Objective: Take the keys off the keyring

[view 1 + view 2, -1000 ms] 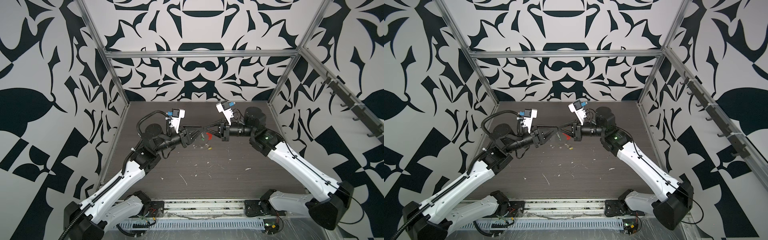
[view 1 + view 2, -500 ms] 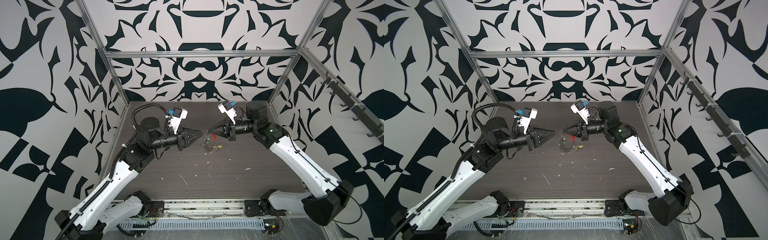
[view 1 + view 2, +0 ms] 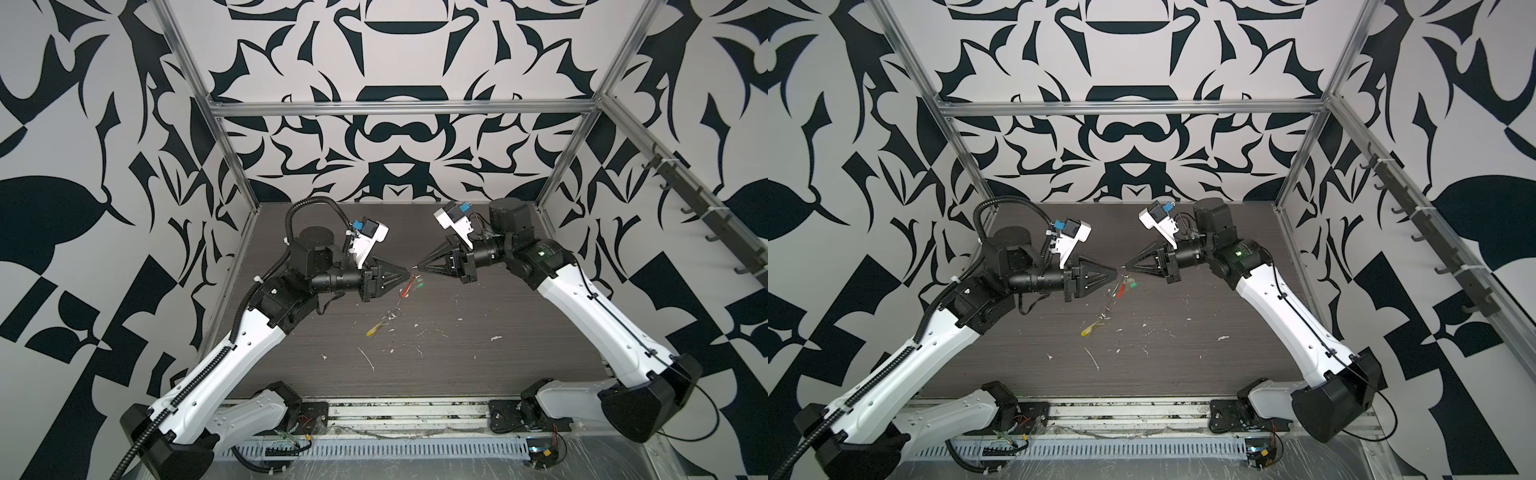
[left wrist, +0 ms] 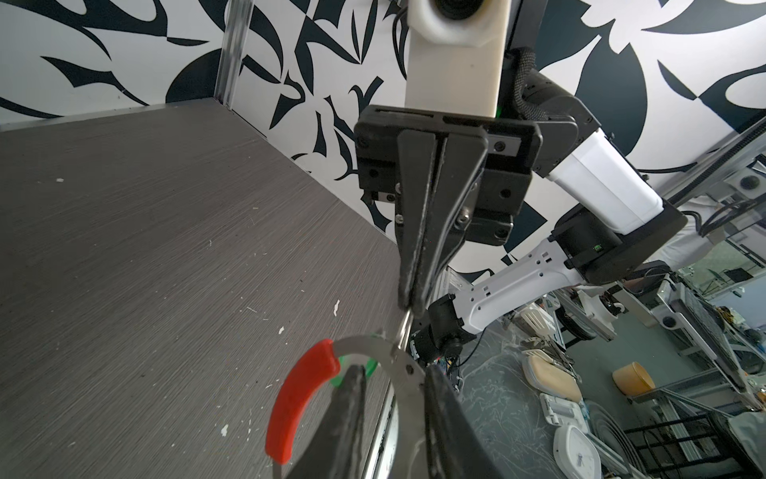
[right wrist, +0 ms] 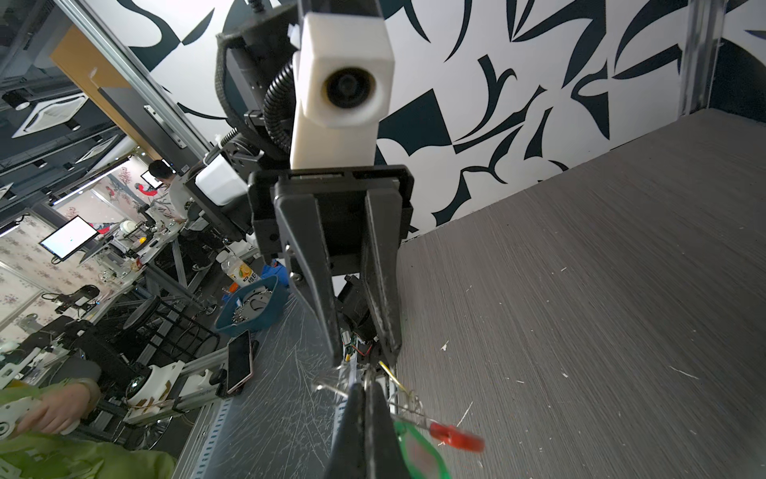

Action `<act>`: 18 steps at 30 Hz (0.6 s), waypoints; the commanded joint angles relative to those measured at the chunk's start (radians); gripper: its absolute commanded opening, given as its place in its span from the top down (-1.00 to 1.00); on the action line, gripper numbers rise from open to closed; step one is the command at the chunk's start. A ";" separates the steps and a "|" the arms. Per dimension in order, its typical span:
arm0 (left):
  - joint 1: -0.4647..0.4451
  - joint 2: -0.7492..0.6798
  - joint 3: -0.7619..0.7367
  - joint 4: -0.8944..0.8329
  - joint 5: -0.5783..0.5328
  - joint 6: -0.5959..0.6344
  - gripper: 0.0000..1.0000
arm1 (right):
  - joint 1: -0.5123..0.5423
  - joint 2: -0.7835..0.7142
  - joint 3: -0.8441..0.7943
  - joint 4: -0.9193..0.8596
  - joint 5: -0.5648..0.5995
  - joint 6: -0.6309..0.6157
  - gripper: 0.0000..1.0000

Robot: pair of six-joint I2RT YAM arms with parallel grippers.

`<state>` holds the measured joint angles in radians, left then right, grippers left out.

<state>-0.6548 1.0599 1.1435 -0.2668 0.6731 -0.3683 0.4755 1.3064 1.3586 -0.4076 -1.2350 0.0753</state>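
The keyring (image 4: pixel 400 352) is held up in the air over the middle of the table (image 3: pixel 457 365), a little toward the far side. It is between the two grippers, which meet there tip to tip. The right gripper (image 3: pixel 417 269) comes from the right, and its fingers are closed on a thin silvery piece of the keyring that joins the flat hoop. The left gripper (image 3: pixel 409 275) comes from the left. Its fingers (image 4: pixel 352 414) stand a little apart, one inside the hoop and one outside, with the metal band between them, but I cannot tell if they press it. The red sleeve (image 4: pixel 302 394) sits on the hoop just beside the left fingers. The green tag (image 5: pixel 418 452) hangs just beside the right fingertips. The yellow tag (image 3: pixel 375 329) hangs lower on small rings; whether it touches the table is not clear.
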 commanded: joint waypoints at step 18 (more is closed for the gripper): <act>0.000 0.053 0.068 -0.024 0.052 0.016 0.61 | 0.010 -0.009 0.048 -0.006 -0.040 -0.031 1.00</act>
<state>-0.6548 1.1103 1.1820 -0.2741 0.7025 -0.3622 0.4801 1.3064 1.3602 -0.4297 -1.2457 0.0559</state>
